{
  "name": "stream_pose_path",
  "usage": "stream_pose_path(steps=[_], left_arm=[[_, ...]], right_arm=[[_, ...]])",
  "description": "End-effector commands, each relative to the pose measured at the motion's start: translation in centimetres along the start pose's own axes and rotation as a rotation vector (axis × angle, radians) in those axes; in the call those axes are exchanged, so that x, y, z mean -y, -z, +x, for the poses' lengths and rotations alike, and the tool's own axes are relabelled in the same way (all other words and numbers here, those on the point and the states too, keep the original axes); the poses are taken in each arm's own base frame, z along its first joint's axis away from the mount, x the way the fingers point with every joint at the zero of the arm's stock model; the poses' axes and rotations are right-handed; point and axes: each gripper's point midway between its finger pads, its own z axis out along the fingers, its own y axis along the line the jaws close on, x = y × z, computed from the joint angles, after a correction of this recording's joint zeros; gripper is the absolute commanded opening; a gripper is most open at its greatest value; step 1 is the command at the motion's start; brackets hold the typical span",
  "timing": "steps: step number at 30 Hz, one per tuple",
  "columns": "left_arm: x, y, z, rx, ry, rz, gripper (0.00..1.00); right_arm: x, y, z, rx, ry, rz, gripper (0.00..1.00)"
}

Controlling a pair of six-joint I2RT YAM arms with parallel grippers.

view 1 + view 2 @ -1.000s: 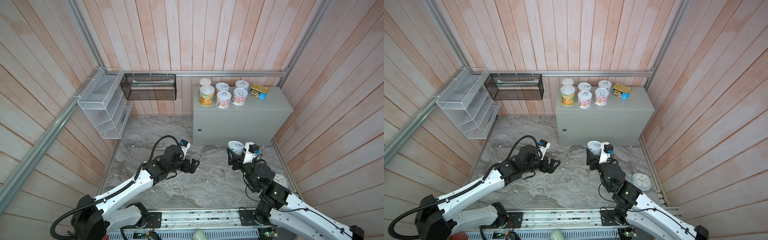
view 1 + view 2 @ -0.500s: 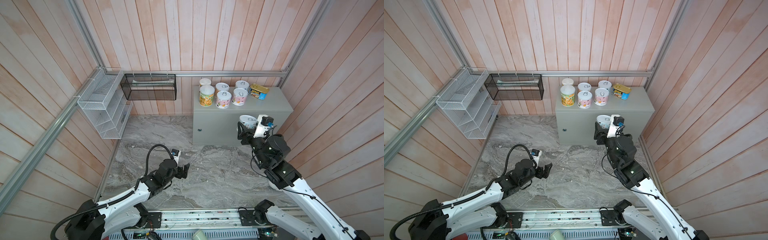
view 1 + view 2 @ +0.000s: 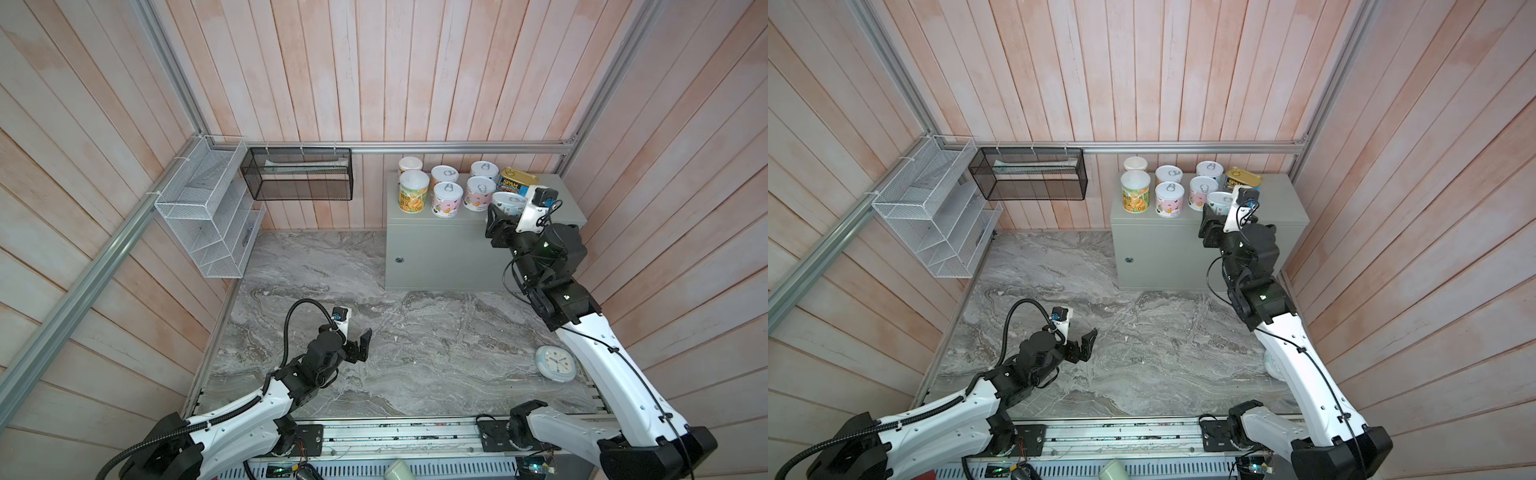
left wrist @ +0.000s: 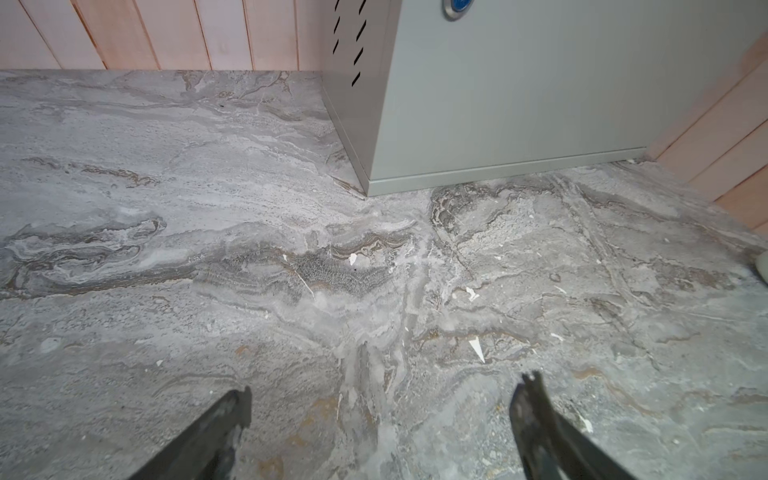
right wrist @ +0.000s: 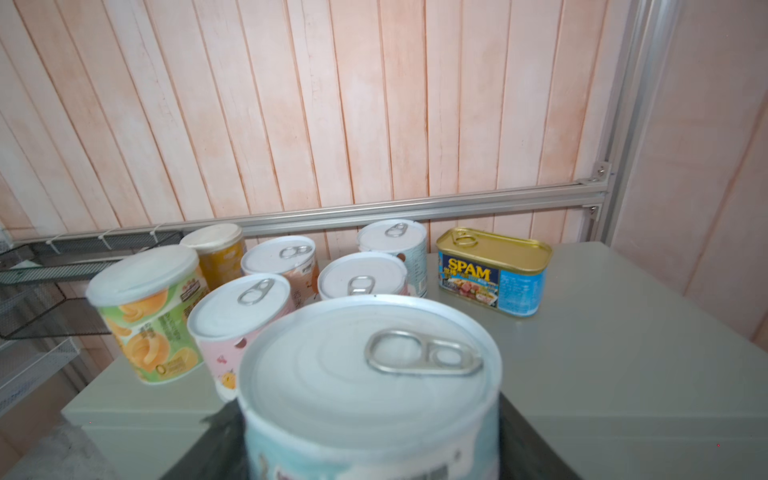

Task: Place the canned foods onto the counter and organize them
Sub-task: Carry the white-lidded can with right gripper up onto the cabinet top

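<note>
Right wrist: can [image 5: 370, 386] clamped within right end effector [image 5: 368, 415].

The left arm lies low, stretched forward, its pincer [image 3: 360, 345] spread wide with nothing between the fingers. The right arm rises with a bent elbow and reaches forward, its pincer [image 3: 508, 211] clamped around a pull-tab can [image 3: 509, 199].

Seven cans [image 3: 446, 198] upright, clustered on grey counter [image 3: 436, 257]; eighth pull-tab can [image 3: 509, 203] gripped upright at front edge.
</note>
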Motion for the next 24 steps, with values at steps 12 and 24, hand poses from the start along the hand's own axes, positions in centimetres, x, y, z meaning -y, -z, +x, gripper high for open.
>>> stream_pose_path(steps=[12,24], left_arm=[[-0.4,-0.1,-1.3,0.041,0.021,-0.026,1.0],[-0.7,-0.2,-1.2,0.041,0.01,-0.047,1.0]], right_arm=[[5.0,-5.8,-4.3,0.032,-0.122,-0.037,0.6],[6.6,-9.4,0.5,-0.056,-0.131,-0.006,0.6]])
